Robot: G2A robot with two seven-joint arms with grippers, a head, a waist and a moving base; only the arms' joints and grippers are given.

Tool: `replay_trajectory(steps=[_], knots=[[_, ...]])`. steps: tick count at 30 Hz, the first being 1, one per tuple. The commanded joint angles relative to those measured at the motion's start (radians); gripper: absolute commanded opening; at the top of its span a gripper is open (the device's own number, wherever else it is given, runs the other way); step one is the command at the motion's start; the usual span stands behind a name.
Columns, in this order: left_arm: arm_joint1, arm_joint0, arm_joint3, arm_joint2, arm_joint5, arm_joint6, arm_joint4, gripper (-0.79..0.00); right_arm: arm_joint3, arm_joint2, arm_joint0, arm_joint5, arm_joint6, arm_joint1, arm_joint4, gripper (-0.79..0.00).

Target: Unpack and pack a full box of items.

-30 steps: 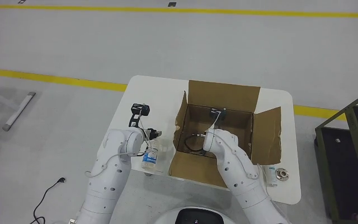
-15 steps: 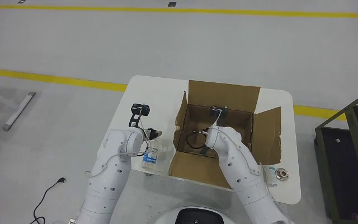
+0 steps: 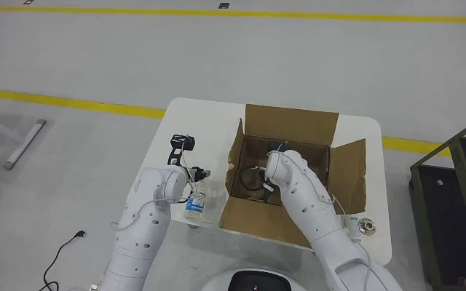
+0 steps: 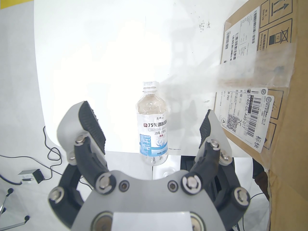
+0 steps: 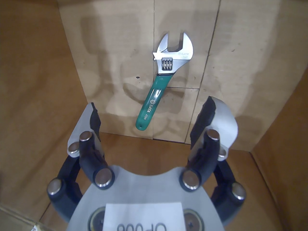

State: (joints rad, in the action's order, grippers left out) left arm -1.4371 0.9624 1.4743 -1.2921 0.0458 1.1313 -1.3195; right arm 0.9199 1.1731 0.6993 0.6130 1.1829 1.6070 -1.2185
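Inside the box (image 5: 31,68), right tool (image 5: 151,114) hangs above the wrench (image 5: 160,86).
Wrench lies flat on the box floor; judged heavy, rigid, slick at the steel head, so the green handle is the better hold. Right arm (image 3: 306,196) angles down into the box, tool wide open, empty. Left tool (image 4: 148,118), likewise open, faces the bottle (image 4: 152,126).

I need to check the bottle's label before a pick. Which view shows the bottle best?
The left wrist view: the bottle shows whole, label facing the camera, ahead of the open left gripper. The top view shows it small. The right wrist view looks into the box.
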Motion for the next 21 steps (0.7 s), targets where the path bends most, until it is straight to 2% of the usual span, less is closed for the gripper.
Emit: replay_trajectory(steps=[1, 3, 8, 13, 21], knots=[[0.0, 0.0, 0.0, 0.0, 0.0, 0.0, 0.0, 0.0, -0.035, -0.004, -0.012, -0.004, -0.015, 0.004, 0.015, -0.046], [0.0, 0.0, 0.0, 0.0, 0.0, 0.0, 0.0, 0.0, -0.063, -0.007, -0.023, -0.007, -0.03, 0.009, 0.03, -0.055], [0.0, 0.0, 0.0, 0.0, 0.0, 0.0, 0.0, 0.0, -0.125, -0.009, -0.046, -0.02, -0.062, 0.017, 0.068, -0.16], [0.0, 0.0, 0.0, 0.0, 0.0, 0.0, 0.0, 0.0, -0.176, -0.011, -0.065, -0.026, -0.092, 0.024, 0.097, -0.302], [0.0, 0.0, 0.0, 0.0, 0.0, 0.0, 0.0, 0.0, -0.237, -0.02, -0.094, -0.033, -0.113, 0.033, 0.12, -0.289]])
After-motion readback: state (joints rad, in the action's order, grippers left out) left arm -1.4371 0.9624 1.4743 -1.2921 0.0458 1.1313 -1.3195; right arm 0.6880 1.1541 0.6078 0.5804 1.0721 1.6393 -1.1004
